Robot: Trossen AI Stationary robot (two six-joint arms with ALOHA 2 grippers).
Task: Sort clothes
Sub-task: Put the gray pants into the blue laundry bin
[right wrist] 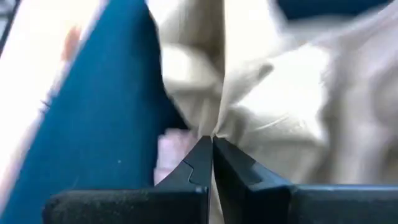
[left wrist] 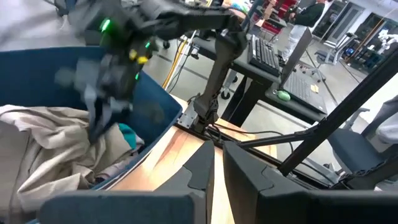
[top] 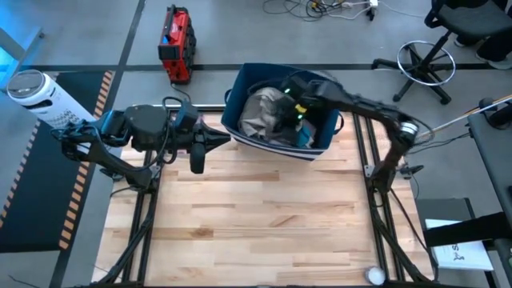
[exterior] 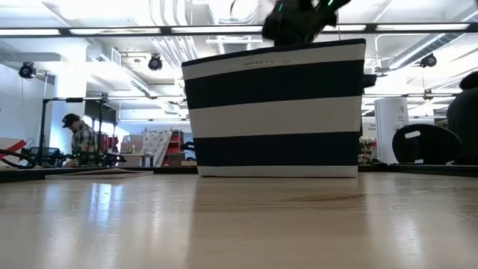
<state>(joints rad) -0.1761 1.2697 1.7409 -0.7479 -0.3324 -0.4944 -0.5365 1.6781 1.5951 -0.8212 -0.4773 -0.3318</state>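
Observation:
The navy bin with white stripes stands at the table's far edge, in the middle, and takes up the middle of the low view. A grey-beige garment lies crumpled in it, over a bit of teal cloth and a pale pink patch. My right gripper reaches down into the bin and is shut on the grey-beige garment. My left gripper hovers shut and empty just left of the bin's near left corner, pointing at it. My right gripper pinches a bunched fold of the grey-beige garment between its two fingertips. It comes from above and from the table's right, slanting down into the bin. Creases run out from the pinch. The rest of the garment lies in the bin.
A red case lies on the floor beyond the table's far left. A white cylinder lies left of the left arm. Bare wooden table stretches in front of the bin. A person stands far off in the room.

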